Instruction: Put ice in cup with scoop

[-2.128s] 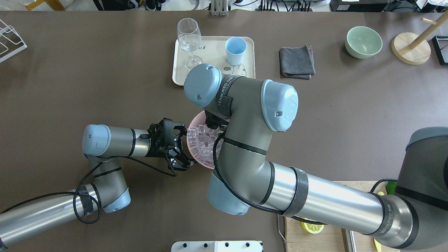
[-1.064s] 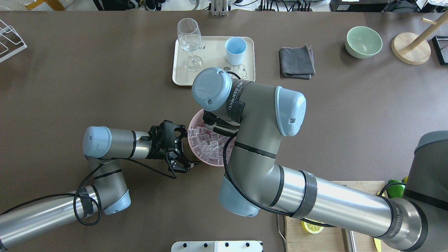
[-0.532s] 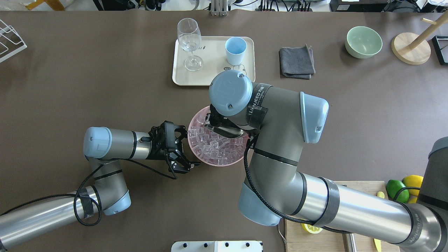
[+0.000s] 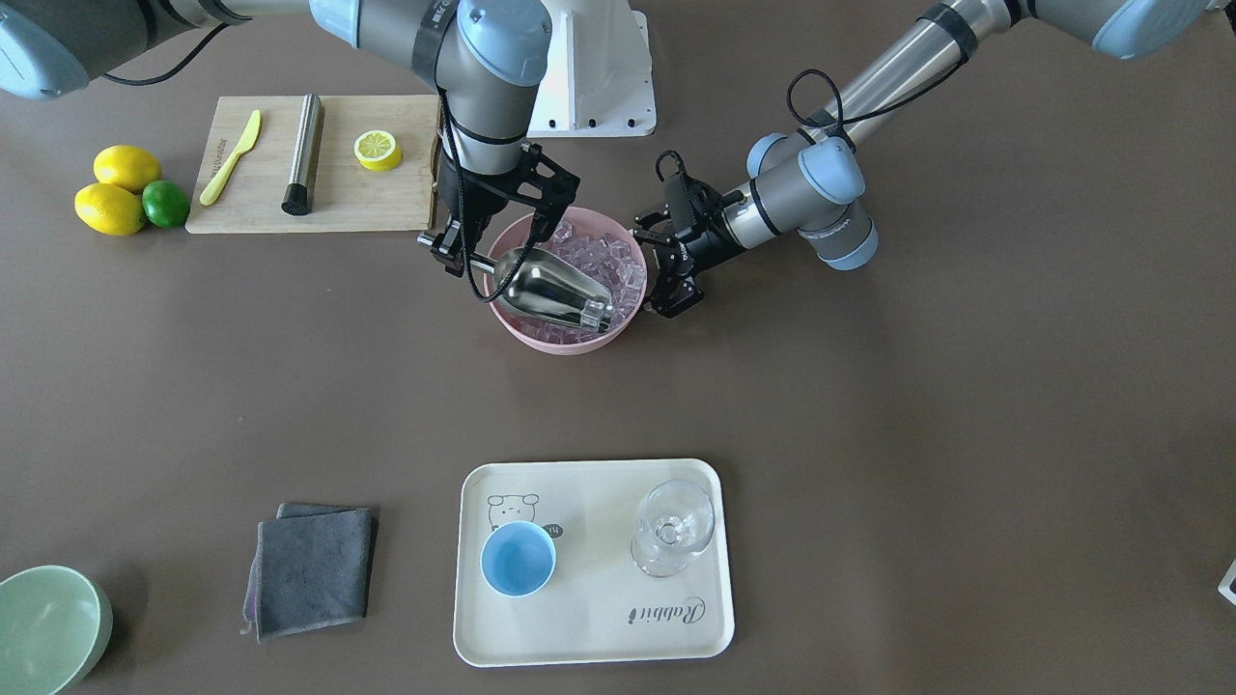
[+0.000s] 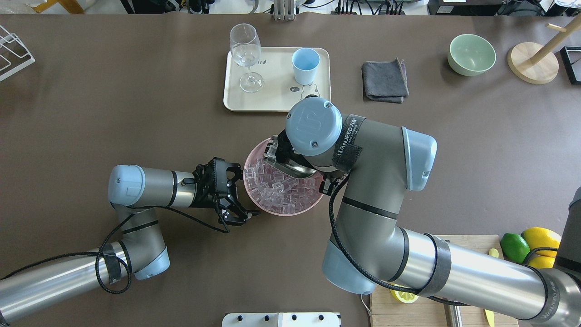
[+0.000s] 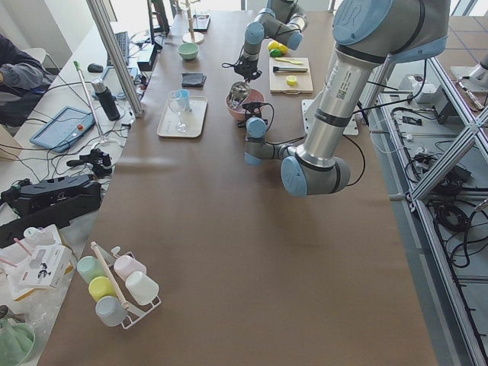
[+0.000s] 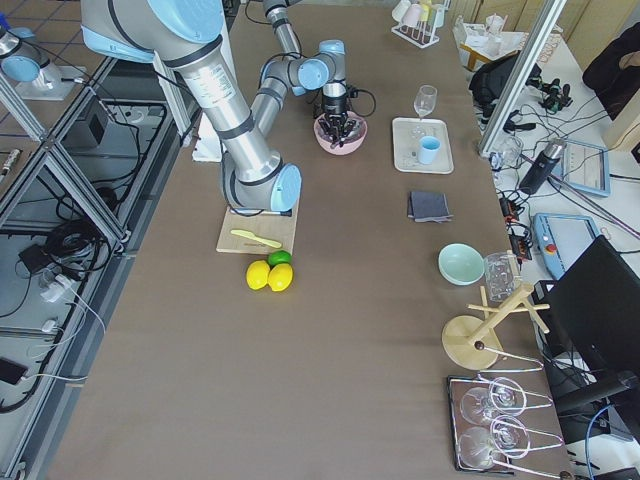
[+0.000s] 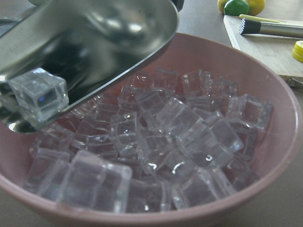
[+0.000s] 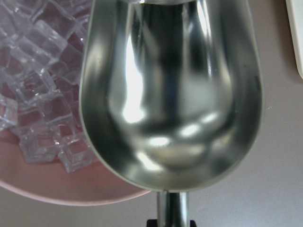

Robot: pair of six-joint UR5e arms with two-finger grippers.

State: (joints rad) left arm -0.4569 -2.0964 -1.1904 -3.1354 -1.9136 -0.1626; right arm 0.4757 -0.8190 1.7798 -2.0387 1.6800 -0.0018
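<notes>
My right gripper (image 4: 452, 253) is shut on the bar handle of the steel scoop (image 4: 550, 285). It holds the scoop tilted over the pink bowl (image 4: 570, 345) of ice (image 4: 606, 259). The scoop's trough (image 9: 170, 94) looks almost empty. One clear cube (image 8: 38, 94) sits at its front lip. My left gripper (image 4: 649, 272) is open, with its fingers spread along the bowl's outer side; I cannot tell if they touch it. The light-blue cup (image 4: 518, 558) stands upright and empty on the cream tray (image 4: 599, 627). In the overhead view the wrist hides the right gripper.
A clear stemmed glass (image 4: 673, 526) stands on the tray beside the cup. The cutting board (image 4: 386, 203) behind the bowl carries a knife, a steel cylinder and a half lemon. Lemons and a lime (image 4: 126, 198), a grey cloth (image 4: 314, 569) and a green bowl (image 4: 48, 627) lie farther off.
My right arm has swung rightward in the overhead view, turning the scoop over the bowl and uncovering more of the ice. The left arm and the bowl have stayed put.
</notes>
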